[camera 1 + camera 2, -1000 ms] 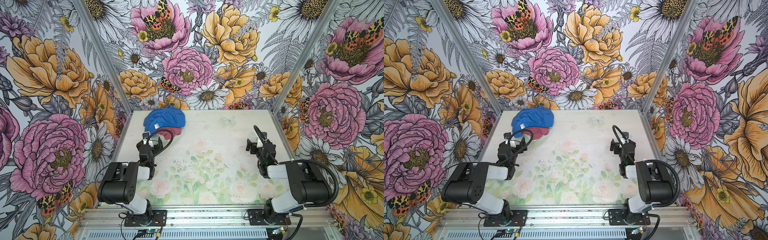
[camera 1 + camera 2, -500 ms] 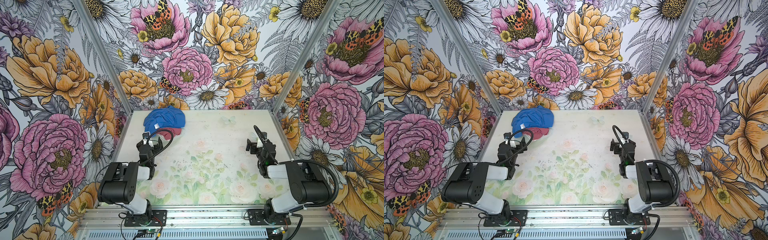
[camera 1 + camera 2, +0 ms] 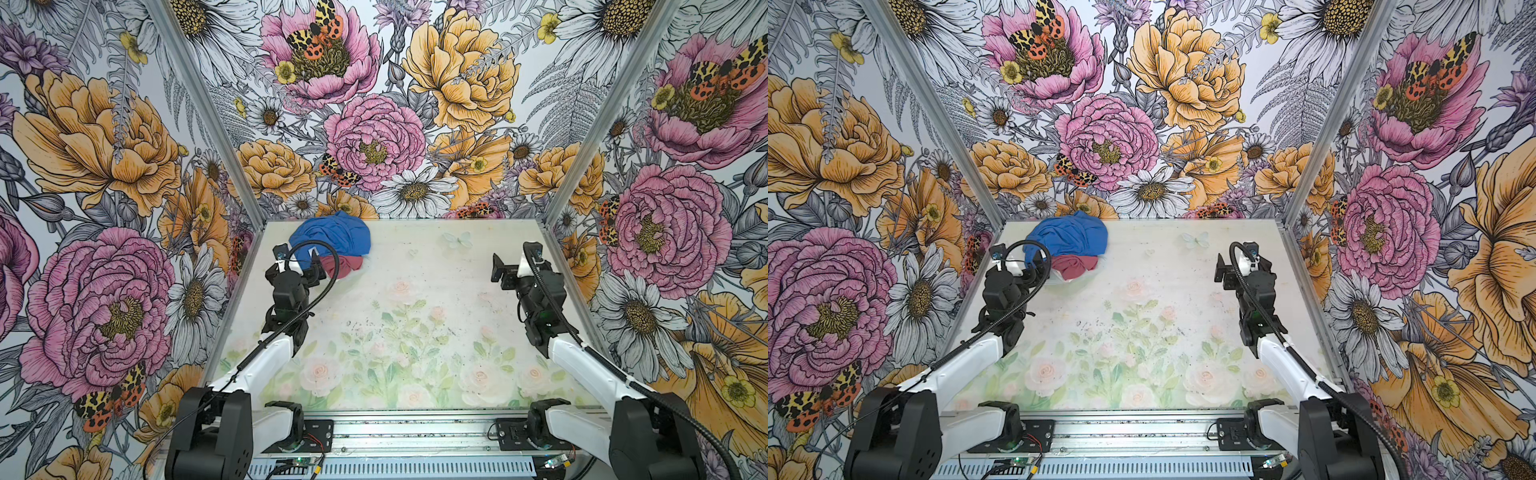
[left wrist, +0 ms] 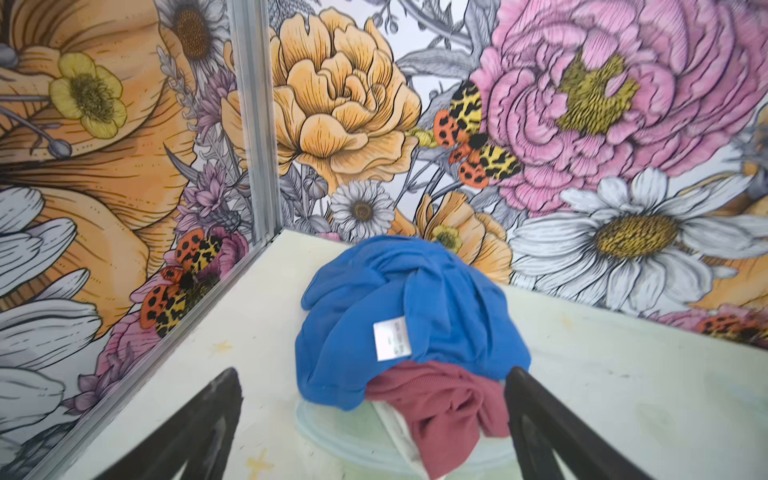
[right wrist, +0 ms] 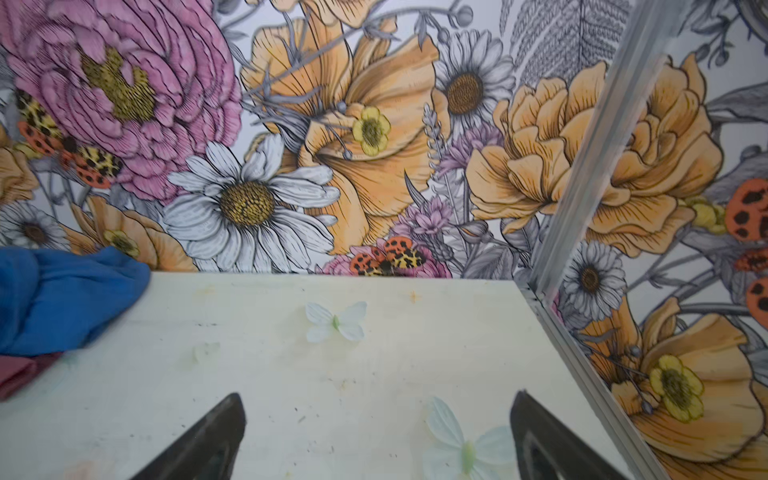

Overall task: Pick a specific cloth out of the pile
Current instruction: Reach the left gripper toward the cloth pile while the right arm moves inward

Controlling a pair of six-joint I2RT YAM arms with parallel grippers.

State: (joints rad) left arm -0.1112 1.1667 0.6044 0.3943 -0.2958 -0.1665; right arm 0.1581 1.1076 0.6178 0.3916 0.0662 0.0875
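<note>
Enclosure walls covered in a large floral print stand on three sides of a pale table, whose top bears a faded pattern of roses and butterflies.

Two arms reach in from the near rail, one on each side of the table.

The pile lies at the far left of the table, close to the back wall and the corner post.

- **Top layer:** a royal-blue garment, bunched into a dome.
- **Beneath it, on the near side:** a dusty red-pink garment spills out.
- **The cloth:** only a narrow whitish strip shows, together with a thin pale edge flat on the table. It lies under the red-pink garment at the bottom of the pile, and the rest is hidden.

The left gripper has its jaws spread wide and holds nothing. It points at the near edge of the pile, and in the left wrist view the red-pink folds lie between its dark fingers. Whether a finger touches the fabric cannot be told.

The right gripper is likewise spread wide and empty. It is over bare table on the right side, well apart from the pile, with only two printed butterflies ahead of it.

A small white tag lies on the blue garment's near face.
</note>
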